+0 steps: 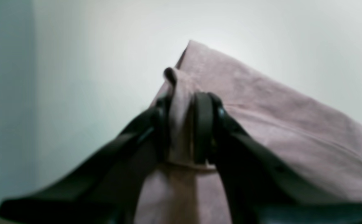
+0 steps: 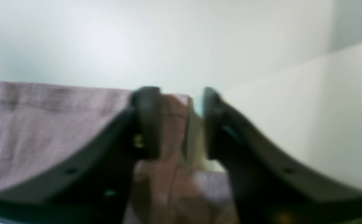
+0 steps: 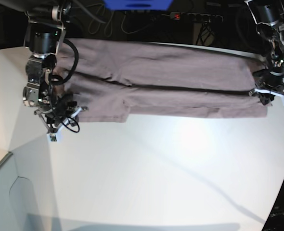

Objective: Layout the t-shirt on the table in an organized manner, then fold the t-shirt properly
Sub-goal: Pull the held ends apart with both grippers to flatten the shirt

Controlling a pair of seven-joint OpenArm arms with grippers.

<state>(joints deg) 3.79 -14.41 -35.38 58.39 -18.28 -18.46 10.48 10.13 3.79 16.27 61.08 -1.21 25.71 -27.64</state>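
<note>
t-shirt (image 3: pixel 171 79): soft matt mauve cloth, finely woven, lightly creased, with a stitched hem.
desk (image 3: pixel 156 168): smooth white top, mostly matt, with a faint sheen.
left claw (image 1: pixel 184 124): black matt plastic.
right claw (image 2: pixel 181 124): black matt plastic.

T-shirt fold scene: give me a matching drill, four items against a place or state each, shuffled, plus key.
Column 1:
1. left end effector
2. right end effector
3. t-shirt
4. table

Column 2:
A. white, bare in the foreground
B. mauve, stretched out wide across the far side
C. base view's right, pinching a bunched fold of cloth
D. base view's left, at the cloth's corner, with a gap beside the fabric

Pairs: 1-C, 2-D, 3-B, 4-A
</note>
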